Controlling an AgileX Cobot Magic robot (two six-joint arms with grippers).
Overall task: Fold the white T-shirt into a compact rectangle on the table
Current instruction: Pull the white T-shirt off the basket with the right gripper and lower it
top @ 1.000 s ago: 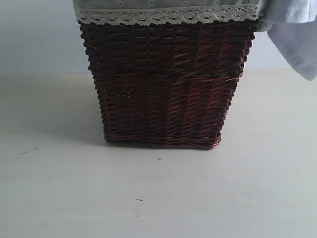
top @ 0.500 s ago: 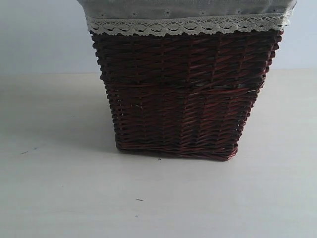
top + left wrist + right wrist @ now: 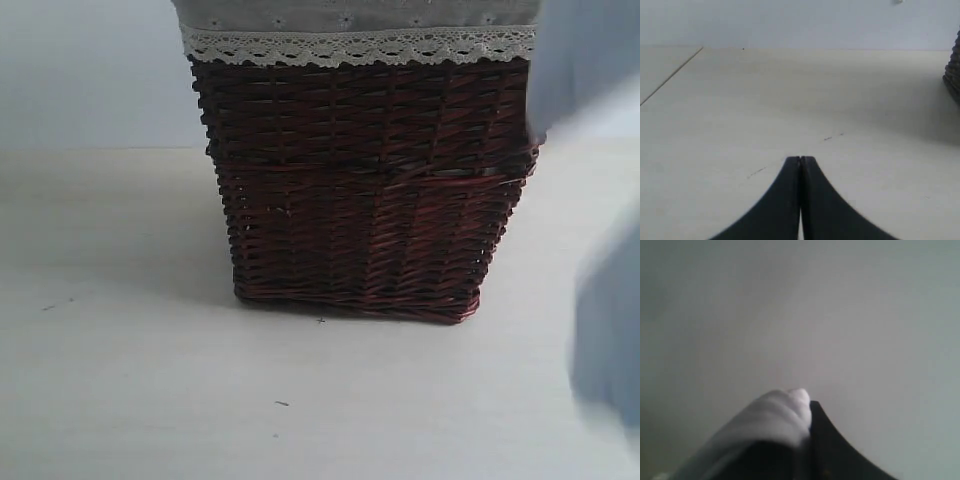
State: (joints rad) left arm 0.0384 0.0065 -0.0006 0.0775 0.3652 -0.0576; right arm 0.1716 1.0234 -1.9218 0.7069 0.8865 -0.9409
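- White T-shirt [image 3: 610,340] now blurs down ext. view's right side, beside wicker basket [image 3: 365,190]; absent a moment ago.
- R gripper [image 3: 807,409] pinches its fabric.
- L gripper [image 3: 800,161] closed, empty, over table [image 3: 740,100].

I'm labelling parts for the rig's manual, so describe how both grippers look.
The left gripper has two matt black fingers, broad at the base and sweeping in smooth curves to narrow tips. The right gripper shows one black finger of the same curved shape, blurred; the other is covered. No cables, markings or arm links show in any view.
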